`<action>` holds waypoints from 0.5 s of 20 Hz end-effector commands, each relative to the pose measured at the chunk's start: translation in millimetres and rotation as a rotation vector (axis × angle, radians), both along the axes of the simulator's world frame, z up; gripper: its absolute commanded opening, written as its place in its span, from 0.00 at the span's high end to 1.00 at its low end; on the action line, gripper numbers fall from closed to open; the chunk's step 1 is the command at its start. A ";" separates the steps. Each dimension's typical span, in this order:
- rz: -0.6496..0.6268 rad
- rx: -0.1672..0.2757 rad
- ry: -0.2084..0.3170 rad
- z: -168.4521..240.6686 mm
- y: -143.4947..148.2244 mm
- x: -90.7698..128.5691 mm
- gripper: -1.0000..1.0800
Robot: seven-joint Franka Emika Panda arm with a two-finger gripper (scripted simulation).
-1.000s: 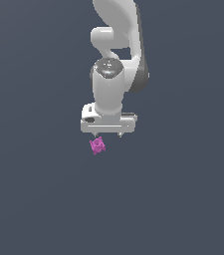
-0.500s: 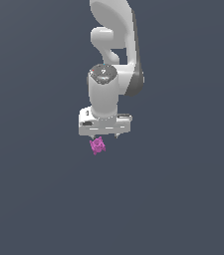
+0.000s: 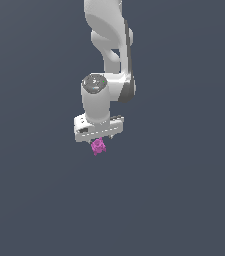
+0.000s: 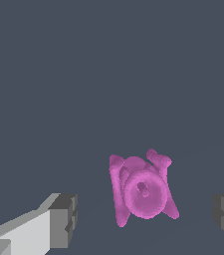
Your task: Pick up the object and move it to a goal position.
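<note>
The object (image 3: 98, 146) is a tiny magenta knobbly lump on the dark grey floor, just under the white hand in the exterior view. My gripper (image 3: 100, 139) hangs straight above it, fingers pointing down. In the wrist view the object (image 4: 142, 188) lies between the two grey fingertips (image 4: 64, 220), with a clear gap on each side. The gripper (image 4: 146, 216) is open and neither finger touches the object.
A flat dark grey floor (image 3: 184, 200) fills both views. The white arm (image 3: 109, 45) rises toward the top of the exterior view.
The hand has shifted slightly to the exterior view's left and sunk lower, now centred over the object. The object has stayed in place.
</note>
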State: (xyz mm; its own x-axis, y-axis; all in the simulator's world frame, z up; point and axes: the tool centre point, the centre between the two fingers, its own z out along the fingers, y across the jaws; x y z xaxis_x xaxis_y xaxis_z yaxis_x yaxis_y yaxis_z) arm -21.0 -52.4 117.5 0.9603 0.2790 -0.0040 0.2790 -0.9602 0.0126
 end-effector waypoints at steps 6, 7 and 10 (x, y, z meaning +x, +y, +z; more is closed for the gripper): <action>0.106 0.009 0.001 -19.2 -13.3 -7.9 0.04; 0.115 0.010 0.001 -20.9 -14.5 -8.6 0.04; 0.136 0.012 0.001 -24.7 -17.0 -10.4 0.04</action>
